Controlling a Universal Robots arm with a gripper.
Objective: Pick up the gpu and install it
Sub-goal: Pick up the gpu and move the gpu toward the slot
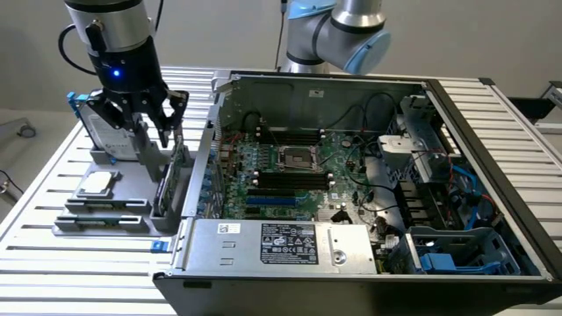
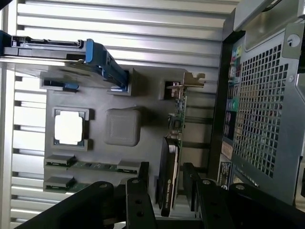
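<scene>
Tool (image 1: 143,139) open, jaws spread wide, poised over the gpu (image 2: 170,171). The card stands on edge in 1 slot of the grey holder (image 1: 123,194), between the tabletop's edge on the exterior view's left and the computer case (image 2: 267,109). Risk: the card is thin and close to the case wall, so an off-centre descent could land 1 finger on its top edge or tilt it.

Exterior view overlooks case (image 1: 307,92) and tray (image 1: 131,192) from above; wrist nears tray (image 2: 152,95).
</scene>
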